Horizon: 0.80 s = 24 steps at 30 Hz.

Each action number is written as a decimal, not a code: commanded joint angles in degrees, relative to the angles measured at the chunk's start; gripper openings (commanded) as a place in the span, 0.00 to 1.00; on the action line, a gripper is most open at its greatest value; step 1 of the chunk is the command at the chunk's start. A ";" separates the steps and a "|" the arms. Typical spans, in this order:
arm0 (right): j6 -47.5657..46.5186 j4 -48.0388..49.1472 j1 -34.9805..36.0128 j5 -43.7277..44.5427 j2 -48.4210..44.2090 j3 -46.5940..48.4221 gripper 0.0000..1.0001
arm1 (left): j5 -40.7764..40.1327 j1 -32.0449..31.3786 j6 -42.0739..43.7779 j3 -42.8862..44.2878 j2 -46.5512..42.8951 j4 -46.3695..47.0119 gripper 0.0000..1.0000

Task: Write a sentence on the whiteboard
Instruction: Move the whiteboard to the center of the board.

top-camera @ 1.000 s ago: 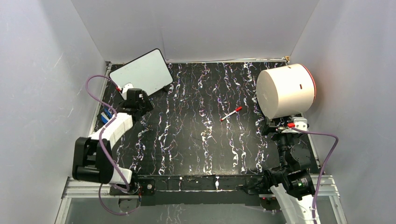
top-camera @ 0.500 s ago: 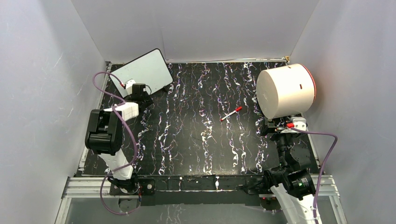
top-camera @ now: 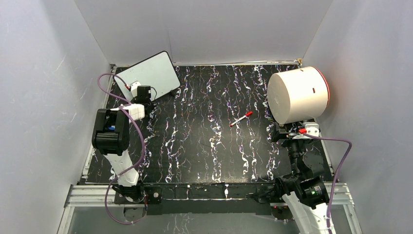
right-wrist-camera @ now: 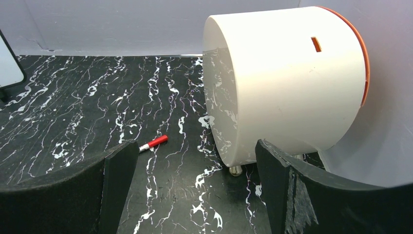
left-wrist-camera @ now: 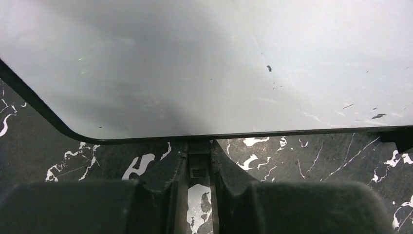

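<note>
Whiteboard [top-camera: 151, 73] sits at the table's [top-camera: 204, 156] 11 o'clock corner, turned askew to the table edges, and its white face carries a few dark specks in my left wrist view. My left gripper [left-wrist-camera: 199, 148] is right at the board's near edge. Its jaws are drawn close with only a narrow slot between them, and I cannot tell whether they pinch the frame. A red-capped marker [top-camera: 241, 118] lies loose on the marbled top just toward 3 o'clock from centre, well apart from the board. At 2 o'clock a big white drum [top-camera: 297, 95] lies on its side. My right gripper [right-wrist-camera: 195, 146] is just beside the drum at 4 o'clock, jaws spread wide and holding nothing.
</note>
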 commanded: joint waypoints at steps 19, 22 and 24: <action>-1.06 3.03 1.36 -1.51 -0.75 0.97 0.99 | 2.79 -11.69 -3.77 -12.75 -10.14 -0.52 0.00; -1.39 2.44 1.36 -1.55 -0.75 0.97 0.99 | 3.49 -13.86 -6.46 -15.65 -11.51 -0.02 0.00; -1.70 2.21 1.36 -1.40 -0.75 1.04 0.99 | 2.59 -15.97 -7.88 -17.08 -12.26 -0.16 0.00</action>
